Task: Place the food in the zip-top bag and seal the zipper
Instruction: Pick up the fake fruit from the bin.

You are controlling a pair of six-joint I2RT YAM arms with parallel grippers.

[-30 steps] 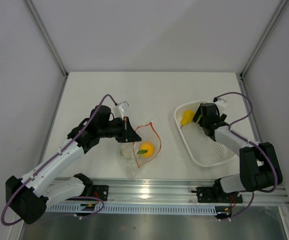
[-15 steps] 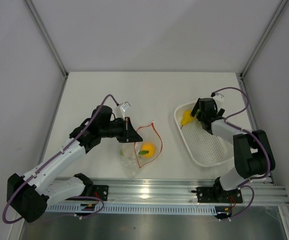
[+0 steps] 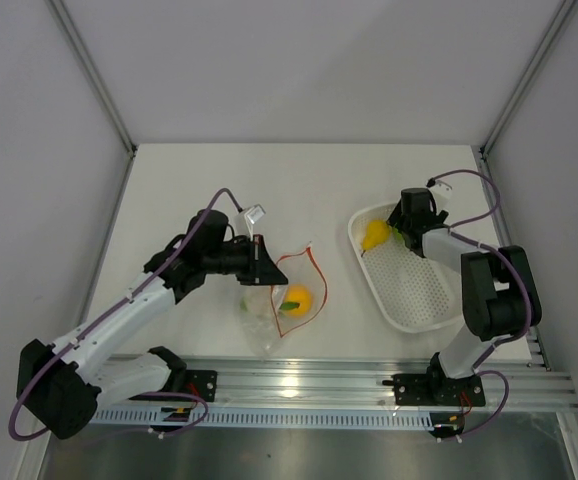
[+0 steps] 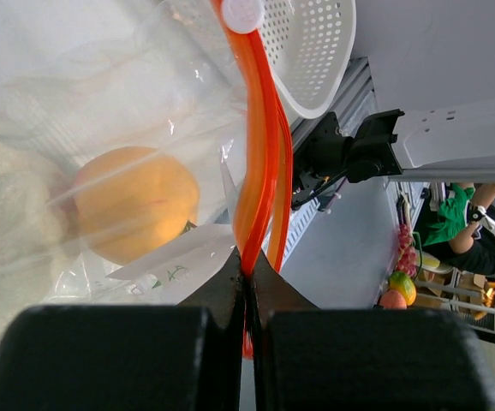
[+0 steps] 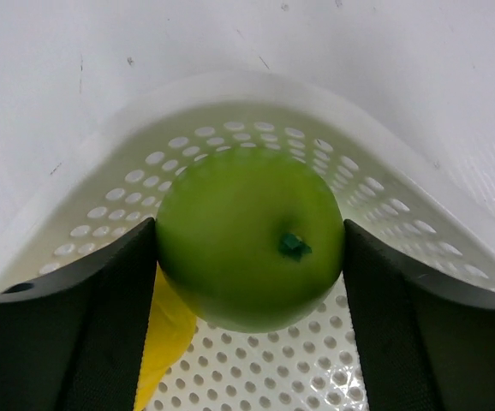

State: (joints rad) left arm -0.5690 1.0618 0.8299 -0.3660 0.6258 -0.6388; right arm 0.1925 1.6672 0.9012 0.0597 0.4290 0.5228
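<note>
The white perforated basket (image 3: 414, 295) sits on the worktop (image 3: 219, 180) in front of the right arm. At the basket's far corner the right tool (image 5: 249, 247) stands wide around the green apple (image 5: 230, 214). One finger (image 5: 76, 334) meets each side of the apple, so it is gripped within the curve of the basket wall. The yellow pear (image 3: 373, 236) lies just beside the apple, partly under it in the wrist view, and also inside the basket.

On the left-arm side of the basket, apart from it, the zip-top bag (image 3: 264, 335) lies crinkled on the worktop. The left tool (image 4: 247, 276) is pinched tight on the zipper (image 4: 260, 154) (the thin red-orange strip) at the part of the bag's mouth farthest from the basket. From there the strip loops open toward the basket, and a white slider tab (image 4: 241, 12) sits on it. Inside the bag, the orange round fruit (image 3: 296, 297) is on the side nearest the basket, with a small green piece (image 3: 286, 304) touching it. A whitish piece (image 4: 8, 231) lies farther from the basket.
</note>
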